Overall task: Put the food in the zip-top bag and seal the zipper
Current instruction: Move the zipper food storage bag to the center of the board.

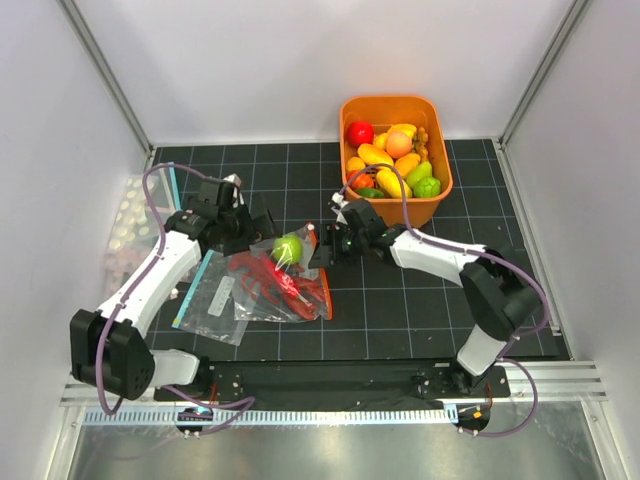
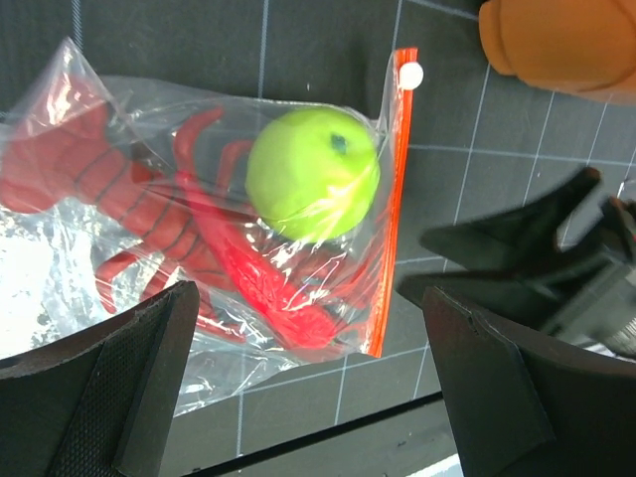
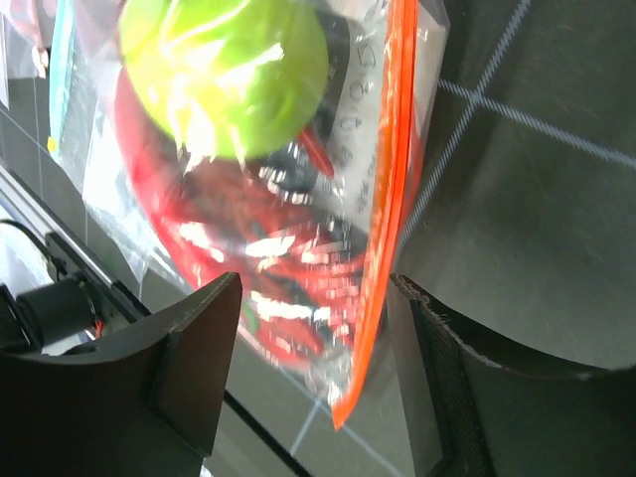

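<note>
The clear zip-top bag (image 1: 262, 303) lies on the black mat between my two grippers. Inside it are the red lobster (image 2: 149, 214) and the round light-green fruit (image 2: 313, 171). The red-orange zipper (image 2: 391, 209) runs along the bag's right edge, with a white slider (image 2: 410, 73) at its far end. My left gripper (image 1: 255, 228) hovers open just above the bag's far left side, touching nothing. My right gripper (image 3: 313, 368) is open too, and the zipper (image 3: 396, 189) hangs loose between its fingers (image 3: 189, 368).
An orange bin (image 1: 440, 190) of toy produce stands at the back right. A flat clear bag with a teal strip (image 1: 215, 300) lies partly under the zip-top bag's left side. A clear ribbed tray (image 1: 128, 232) sits by the left wall.
</note>
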